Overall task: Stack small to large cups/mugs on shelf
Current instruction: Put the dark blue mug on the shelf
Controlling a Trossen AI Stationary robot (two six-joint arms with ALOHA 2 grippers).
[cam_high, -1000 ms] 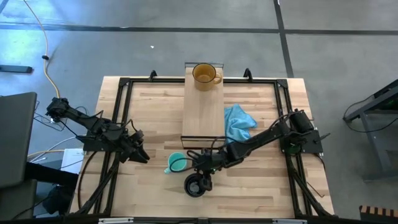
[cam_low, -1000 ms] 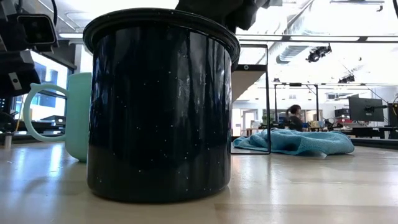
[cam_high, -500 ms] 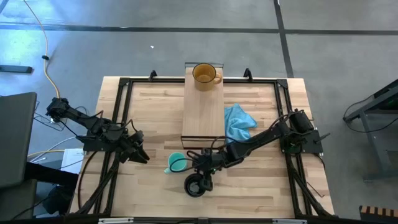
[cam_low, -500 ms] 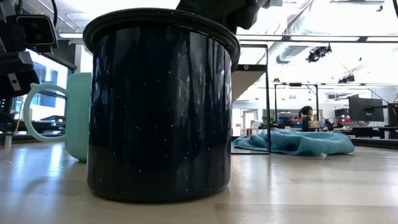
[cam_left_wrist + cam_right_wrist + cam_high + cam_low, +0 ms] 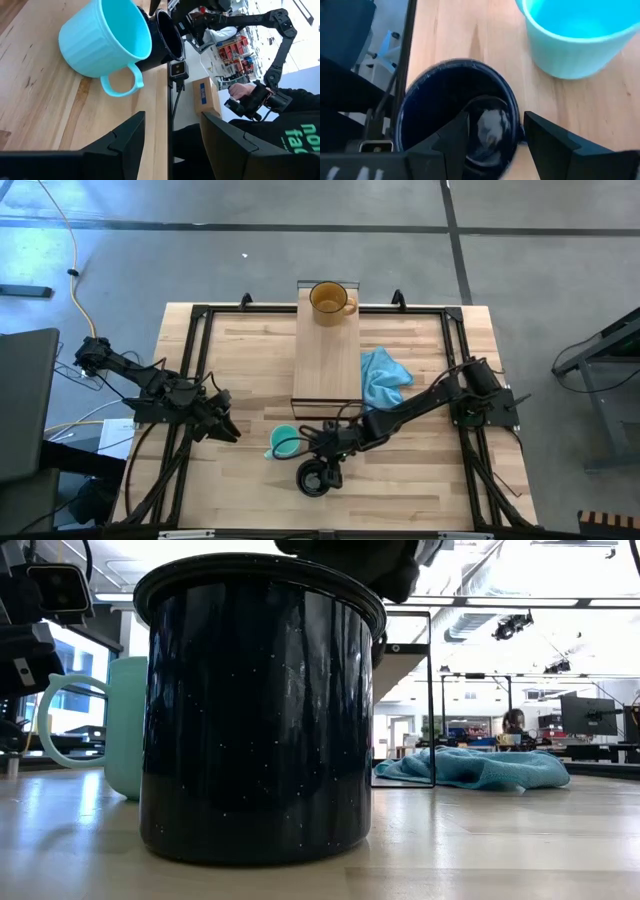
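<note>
The black mug [image 5: 313,478] [image 5: 260,710] stands upright near the table's near edge. The teal mug [image 5: 285,444] [image 5: 107,42] stands just beyond it, to the left. The amber glass mug [image 5: 330,300] sits upright on the far end of the shelf [image 5: 327,355]. My right gripper [image 5: 322,448] [image 5: 495,125] is open and hovers just above the black mug's [image 5: 450,100] far rim. One finger is over the hollow and one is outside it. My left gripper [image 5: 228,430] [image 5: 172,120] is open and waits left of the teal mug, apart from it.
A crumpled blue cloth [image 5: 382,377] lies right of the shelf, under my right arm's reach. A dark frame [image 5: 200,370] runs around the table. A person's hand [image 5: 250,97] holding a device shows beyond the table's near edge. Bare wood lies left of the shelf.
My right gripper has sunk a little toward the black mug's rim and now stands lower over it in the low view. The mugs have stayed where they were.
</note>
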